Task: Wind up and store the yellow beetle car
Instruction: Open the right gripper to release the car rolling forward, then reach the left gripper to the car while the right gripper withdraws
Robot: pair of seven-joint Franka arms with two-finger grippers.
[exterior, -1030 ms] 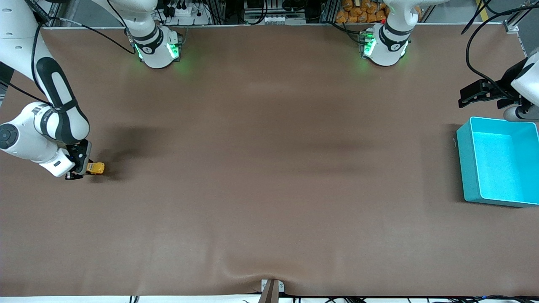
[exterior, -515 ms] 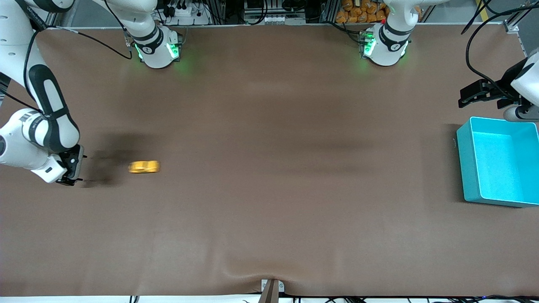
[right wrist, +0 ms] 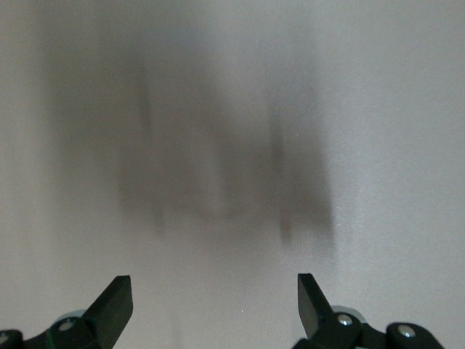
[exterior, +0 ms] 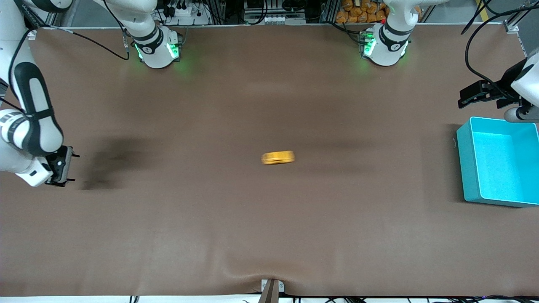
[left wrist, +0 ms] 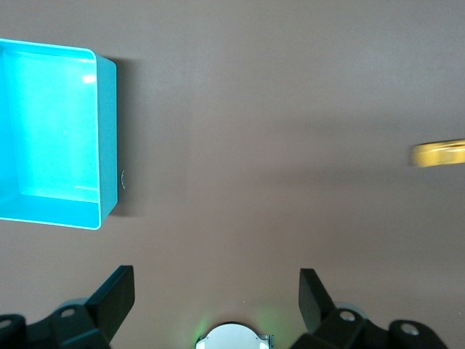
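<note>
The yellow beetle car (exterior: 277, 158) is a motion-blurred yellow streak on the brown table near its middle; it also shows in the left wrist view (left wrist: 438, 153). The teal bin (exterior: 499, 162) stands at the left arm's end of the table and shows in the left wrist view (left wrist: 51, 134); it holds nothing. My right gripper (exterior: 63, 169) is open and empty at the right arm's end of the table, apart from the car. In the right wrist view the right gripper (right wrist: 213, 305) is over bare table. My left gripper (exterior: 473, 96) is open and empty beside the bin, farther from the front camera; in its own view the left gripper (left wrist: 216, 298) is over bare table.
The two arm bases (exterior: 158, 48) (exterior: 384, 46) stand along the table's edge farthest from the front camera. Black cables (exterior: 476, 46) hang near the left arm. A clamp (exterior: 271, 289) sits at the table's nearest edge.
The car left my right gripper's fingers and has rolled across the table toward the bin. My right gripper has opened and drawn back toward the table's end. The left arm has not moved.
</note>
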